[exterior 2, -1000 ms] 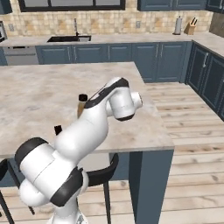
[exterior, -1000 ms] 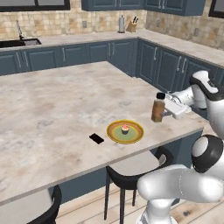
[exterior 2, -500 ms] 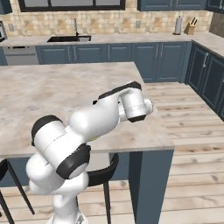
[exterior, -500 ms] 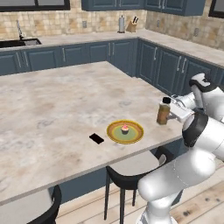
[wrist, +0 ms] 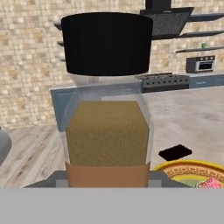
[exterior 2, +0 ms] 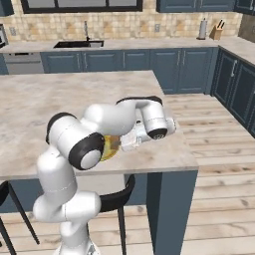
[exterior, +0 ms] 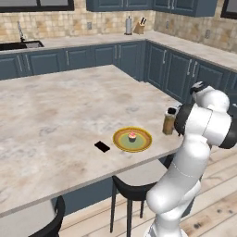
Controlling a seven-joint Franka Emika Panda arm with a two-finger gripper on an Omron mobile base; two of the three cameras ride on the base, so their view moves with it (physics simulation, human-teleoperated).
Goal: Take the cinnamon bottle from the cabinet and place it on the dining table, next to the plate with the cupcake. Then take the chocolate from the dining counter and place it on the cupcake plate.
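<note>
Your pincer (exterior: 178,124) pinches the cinnamon bottle (exterior: 169,122) upright near the tabletop (exterior: 60,106) edge, beside the plate with the cupcake (exterior: 132,140); you must let it go; the chocolate (exterior: 102,146) lies by the plate, waiting to go on it.

bottle (wrist: 106,127): upright, close up, black cap, brown contents
chocolate (wrist: 175,152): flat on the table (wrist: 192,118), right of bottle
plate (wrist: 183,170): lower right, pink cupcake (wrist: 212,183) on it
</note>
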